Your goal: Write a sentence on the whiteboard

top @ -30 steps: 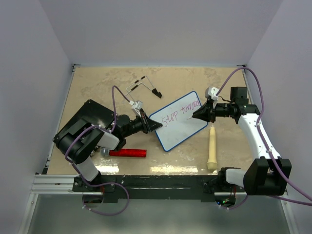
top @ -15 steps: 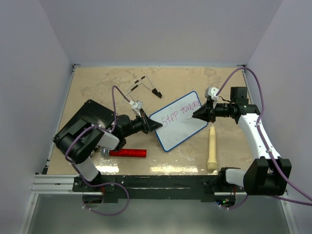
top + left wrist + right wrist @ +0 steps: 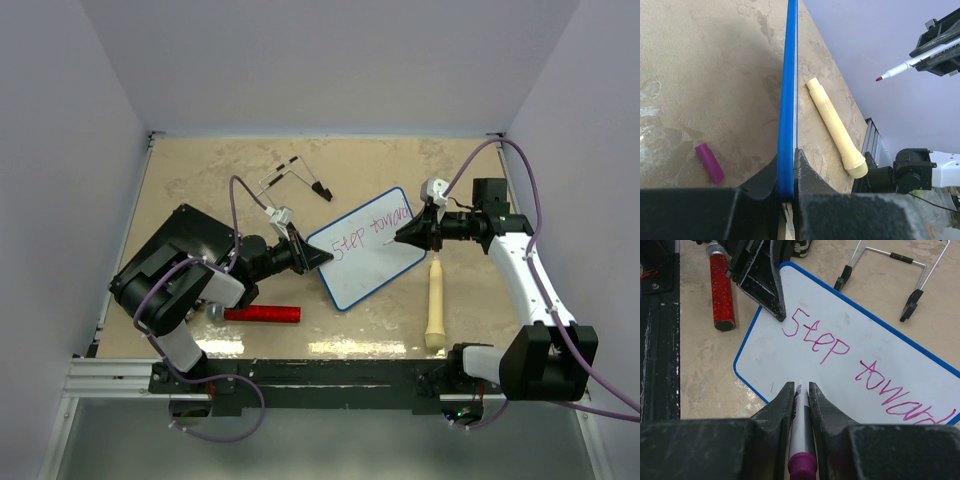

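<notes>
Tan worktop (image 3: 200, 190): the whiteboard (image 3: 365, 270) sits mid-worktop, long axis diagonal, near-left edge clamped in your left gripper (image 3: 318, 257), and your right gripper (image 3: 405, 237), clenched on the marker (image 3: 801, 405), hovers its tip off the blank strip below the sentence (image 3: 840, 350) "Step toward", where line 2 goes.

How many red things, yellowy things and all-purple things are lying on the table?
Red: 1, the glittery tube
Yellowy cream: 1, the long stick
Purple: 1, the little cap
Total: 3
</notes>
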Robot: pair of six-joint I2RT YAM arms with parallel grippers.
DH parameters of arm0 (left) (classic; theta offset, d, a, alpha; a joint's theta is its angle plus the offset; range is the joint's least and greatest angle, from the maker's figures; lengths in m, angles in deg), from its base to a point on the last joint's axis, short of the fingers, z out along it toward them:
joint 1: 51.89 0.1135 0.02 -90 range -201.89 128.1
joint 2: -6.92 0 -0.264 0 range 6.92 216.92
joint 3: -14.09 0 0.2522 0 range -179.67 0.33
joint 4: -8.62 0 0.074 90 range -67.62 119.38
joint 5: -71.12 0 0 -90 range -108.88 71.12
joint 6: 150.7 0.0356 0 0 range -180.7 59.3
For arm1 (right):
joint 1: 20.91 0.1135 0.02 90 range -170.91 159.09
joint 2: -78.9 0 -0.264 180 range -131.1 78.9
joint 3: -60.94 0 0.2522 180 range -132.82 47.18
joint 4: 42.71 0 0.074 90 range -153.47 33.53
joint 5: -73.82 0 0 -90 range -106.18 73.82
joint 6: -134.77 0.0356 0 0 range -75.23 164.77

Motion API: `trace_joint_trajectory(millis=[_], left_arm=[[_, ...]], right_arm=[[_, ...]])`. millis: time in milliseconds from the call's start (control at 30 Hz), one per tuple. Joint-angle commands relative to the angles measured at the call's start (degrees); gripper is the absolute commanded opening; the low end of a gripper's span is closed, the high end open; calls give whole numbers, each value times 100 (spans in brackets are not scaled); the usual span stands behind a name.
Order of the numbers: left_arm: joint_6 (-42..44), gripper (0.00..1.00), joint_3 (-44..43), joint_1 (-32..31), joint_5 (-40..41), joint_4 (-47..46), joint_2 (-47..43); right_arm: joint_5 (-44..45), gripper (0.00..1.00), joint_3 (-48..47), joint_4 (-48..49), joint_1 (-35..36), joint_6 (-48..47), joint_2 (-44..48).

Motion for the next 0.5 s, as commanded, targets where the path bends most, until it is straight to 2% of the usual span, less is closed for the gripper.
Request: trace_joint_trajectory(millis=[0,467], left_arm=[[-82,0,-45,-35,-65,-891,-191],[-276,0,-45,-26,-65,-1032,-139]], right_arm=[[-42,0,28,33,-8,-87,-14],[2,0,80,77,106,-95,-137]])
